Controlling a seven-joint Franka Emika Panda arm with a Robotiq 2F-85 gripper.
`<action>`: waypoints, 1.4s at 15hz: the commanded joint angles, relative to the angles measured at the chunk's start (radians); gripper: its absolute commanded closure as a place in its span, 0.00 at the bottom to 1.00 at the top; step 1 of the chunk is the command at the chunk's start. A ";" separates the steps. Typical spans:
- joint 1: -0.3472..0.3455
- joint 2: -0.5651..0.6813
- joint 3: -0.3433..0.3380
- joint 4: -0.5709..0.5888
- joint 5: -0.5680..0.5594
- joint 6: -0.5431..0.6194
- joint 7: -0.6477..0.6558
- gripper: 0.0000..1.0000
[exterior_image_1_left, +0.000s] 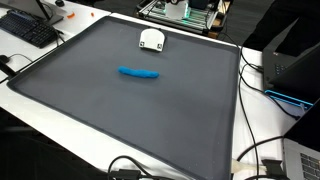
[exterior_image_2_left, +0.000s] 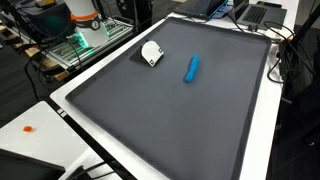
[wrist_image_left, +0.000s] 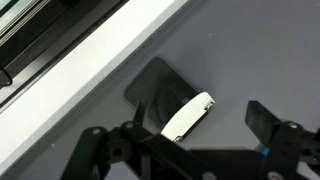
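Count by kind, as seen from beside the worktop (exterior_image_2_left: 268, 110):

- Mat (exterior_image_1_left: 130, 110): one, grey.
- White item (exterior_image_1_left: 151, 39): one, on the mat.
- Blue item (exterior_image_1_left: 139, 73): one, on the mat.
- Total on the mat: two items.
- Keyboard (exterior_image_1_left: 28, 28): one, off the mat.
- Orange pieces (exterior_image_2_left: 28, 128): two, small, off the mat.
- Hand (wrist_image_left: 172, 125): one, in the wrist view.
- Fingers (wrist_image_left: 265, 122): two, on that hand.

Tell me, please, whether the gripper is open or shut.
Open. In the wrist view the gripper has its fingers wide apart, gripping nothing; the white object lies on the grey mat, seen between them.
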 joint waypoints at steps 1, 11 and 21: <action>-0.005 0.087 0.005 -0.019 0.076 0.102 0.133 0.00; 0.016 0.339 -0.004 -0.037 0.089 0.448 0.370 0.00; 0.049 0.449 -0.017 -0.036 0.060 0.598 0.445 0.00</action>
